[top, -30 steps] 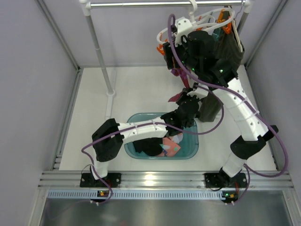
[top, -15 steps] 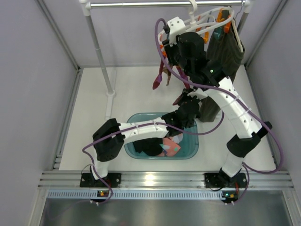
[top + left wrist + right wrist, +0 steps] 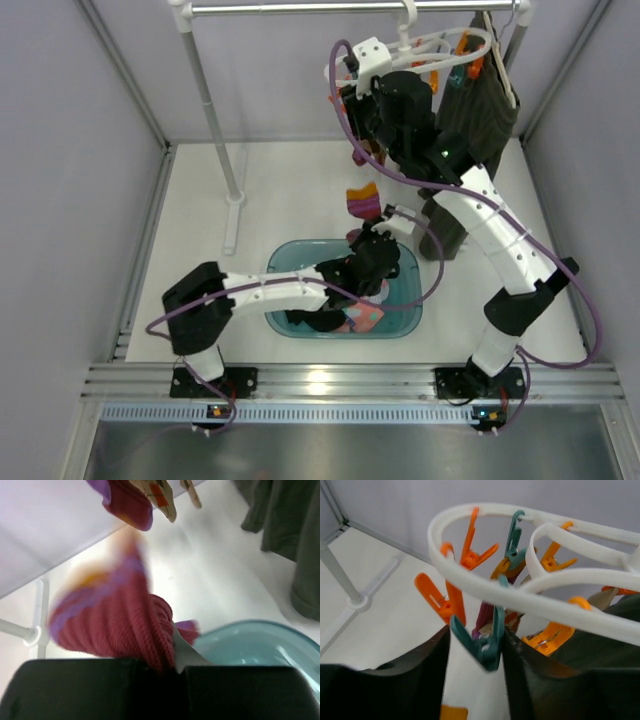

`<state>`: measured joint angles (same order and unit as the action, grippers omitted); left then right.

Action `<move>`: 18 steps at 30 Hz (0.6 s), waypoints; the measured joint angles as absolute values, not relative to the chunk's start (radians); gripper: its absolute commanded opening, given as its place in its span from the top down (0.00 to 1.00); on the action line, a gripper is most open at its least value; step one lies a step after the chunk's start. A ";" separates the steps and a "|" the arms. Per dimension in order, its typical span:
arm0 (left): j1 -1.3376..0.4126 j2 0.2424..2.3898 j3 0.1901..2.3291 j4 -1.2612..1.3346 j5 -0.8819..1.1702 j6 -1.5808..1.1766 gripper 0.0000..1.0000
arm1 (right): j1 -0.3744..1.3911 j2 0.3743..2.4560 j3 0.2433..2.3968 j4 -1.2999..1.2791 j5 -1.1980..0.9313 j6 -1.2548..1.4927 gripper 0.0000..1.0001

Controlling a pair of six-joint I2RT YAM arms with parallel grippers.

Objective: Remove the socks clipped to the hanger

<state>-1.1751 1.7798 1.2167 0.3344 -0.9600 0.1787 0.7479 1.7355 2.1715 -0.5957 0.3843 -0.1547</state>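
The red striped sock (image 3: 363,201) is in our left hand (image 3: 372,250). It rises from the fingers above the far rim of the teal basin (image 3: 405,322), and in the overhead view its upper end hangs apart from the hanger (image 3: 485,587). From the left wrist the sock (image 3: 115,625) looks blurred, a red ribbed bundle with purple edging. It is pinched at the bottom of the view, where the left hand (image 3: 175,667) is closed tight on it.

Our right hand (image 3: 477,655) is up at the hanger, under the white ring. A teal clip (image 3: 487,647) sits between its fingers (image 3: 405,680), which stand partly apart on either side of the clip. They look to be against it, but we cannot tell whether they squeeze it. Orange clips (image 3: 447,602) hang just beside it.

Another red and purple sock (image 3: 125,502) hangs above the left hand. A pink dotted sock (image 3: 364,316) and a black one (image 3: 308,318) lie in the basin on the tabletop (image 3: 290,190). The olive garment (image 3: 485,95) hangs to the right of the hanger.
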 measured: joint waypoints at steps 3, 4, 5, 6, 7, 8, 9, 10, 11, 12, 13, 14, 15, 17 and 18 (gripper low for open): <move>-1.207 1.619 1.150 0.179 -0.932 0.030 1.00 | 0.744 1.707 2.116 -0.587 0.334 -0.135 0.31; -1.219 1.558 1.143 0.122 -0.918 -0.031 0.99 | 0.743 1.692 2.092 -0.586 0.313 -0.129 0.28; -1.229 1.510 1.141 0.080 -0.908 -0.076 0.98 | 0.741 1.681 2.073 -0.586 0.293 -0.123 0.25; -1.239 1.447 1.135 0.036 -0.896 -0.138 0.94 | 0.741 1.669 2.058 -0.586 0.271 -0.115 0.14; -1.246 1.388 1.129 -0.012 -0.882 -0.197 0.92 | 0.739 1.655 2.042 -0.585 0.250 -0.102 0.09; -1.249 1.340 1.123 -0.057 -0.871 -0.248 0.91 | 0.738 1.636 2.019 -0.583 0.220 -0.094 0.04; -1.249 1.296 1.118 -0.108 -0.859 -0.299 0.91 | 0.738 1.613 1.993 -0.582 0.196 -0.086 0.01; -1.248 1.262 1.111 -0.151 -0.845 -0.347 0.91 | 0.737 1.591 1.972 -0.583 0.174 -0.081 0.01; -1.245 1.237 1.104 -0.197 -0.824 -0.388 0.91 | 0.737 1.559 1.940 -0.582 0.140 -0.073 0.01; -1.244 1.222 1.098 -0.248 -0.804 -0.425 0.92 | 0.736 1.526 1.910 -0.583 0.107 -0.063 0.01; -1.244 1.215 1.089 -0.294 -0.786 -0.458 0.91 | 0.736 1.497 1.887 -0.584 0.083 -0.057 0.01; -1.245 1.214 1.080 -0.337 -0.763 -0.485 0.91 | 0.736 1.455 1.848 -0.575 0.049 -0.049 0.01; -1.245 1.215 1.071 -0.369 -0.744 -0.505 0.91 | 0.736 1.410 1.805 -0.571 0.022 -0.041 0.01; -1.244 1.227 1.047 -0.442 -0.710 -0.545 0.90 | 0.736 1.297 1.697 -0.550 -0.034 -0.021 0.01; -1.244 1.238 1.035 -0.472 -0.694 -0.561 0.90 | 0.736 1.238 1.639 -0.537 -0.059 -0.010 0.01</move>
<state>-1.2442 1.2381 1.0348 -0.4717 -0.6941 -0.5610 0.7364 1.2377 1.6394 -0.5369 -0.0589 -0.0097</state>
